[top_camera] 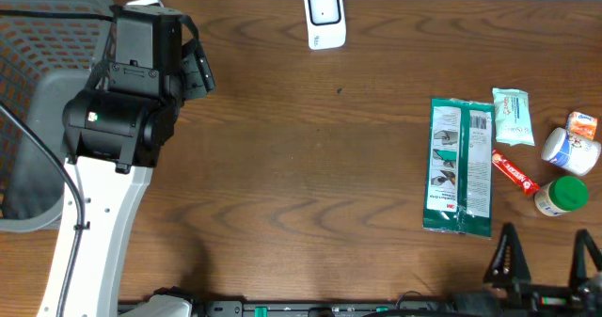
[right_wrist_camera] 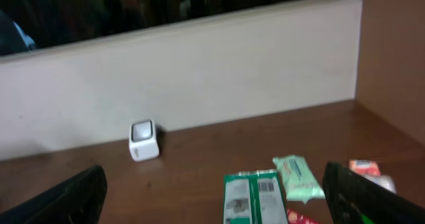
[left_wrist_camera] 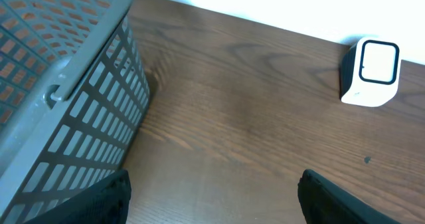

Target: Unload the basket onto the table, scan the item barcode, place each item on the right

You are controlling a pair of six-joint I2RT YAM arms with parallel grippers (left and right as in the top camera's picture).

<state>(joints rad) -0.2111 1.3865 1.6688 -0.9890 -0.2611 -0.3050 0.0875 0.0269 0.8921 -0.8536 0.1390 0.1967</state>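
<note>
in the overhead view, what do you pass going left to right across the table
grey mesh basket, white cube-shaped scanner, dark green flat plastic package, pale green wipes packet, green-lidded jar

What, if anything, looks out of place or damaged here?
Nothing stands out. The white barcode scanner stands upright at the far edge; the green package and the wipes pack lie flat on the right, with no visible spill or tear.

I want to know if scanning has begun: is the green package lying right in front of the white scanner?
No, the green package lies well off to one side of the white scanner, not in front of it.
</note>
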